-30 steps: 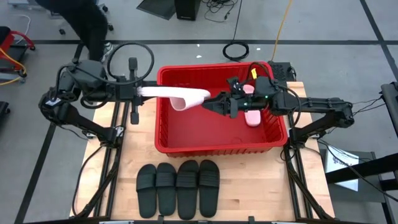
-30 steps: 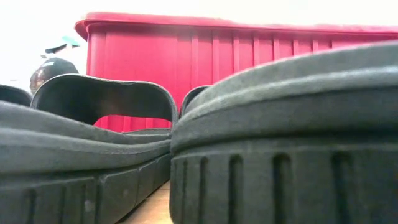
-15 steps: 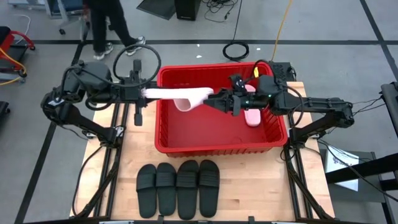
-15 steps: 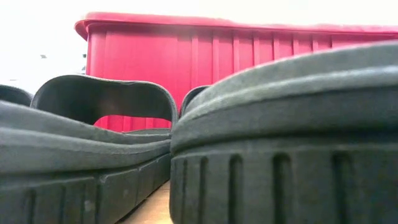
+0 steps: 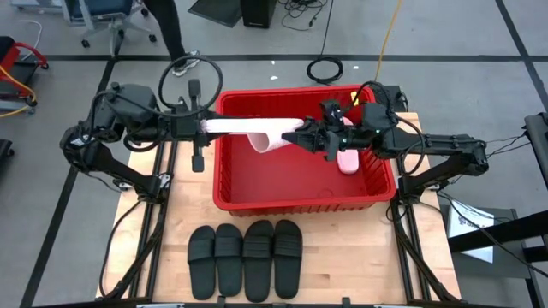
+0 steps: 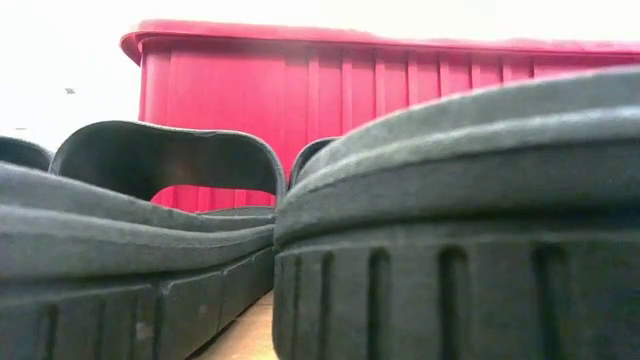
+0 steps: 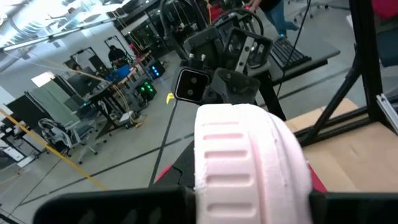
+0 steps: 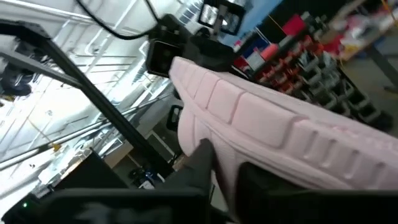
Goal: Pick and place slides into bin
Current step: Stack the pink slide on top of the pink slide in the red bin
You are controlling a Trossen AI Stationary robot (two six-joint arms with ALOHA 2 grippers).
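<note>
So both hands are on the same pale pink foam slide sandal (image 5: 257, 133) right now, holding it up in the air over the big red plastic bin (image 5: 224, 184). The left hand (image 5: 204, 127) is clamped on one end of the sole, out by the bin's rim, and the slide sticks straight out ahead of it. The right hand (image 5: 301, 137) has pinched down on the other end, the sole edge sitting right between its fingers (image 8: 199, 163) in the wrist view.

My guess is this thing is really light, soft and a bit squishy, so it'll flex and sag if you only hold one tip. The ribbed sole should give decent grip. Best hold is probably across the sole edge or through the wide strap.

The second pink slide (image 5: 347, 160) is already down in the bin, just under the right hand. Four matte black ribbed slides (image 5: 246, 259) sit in a row on the wooden worktop (image 5: 360, 257), well away from both hands.
</note>
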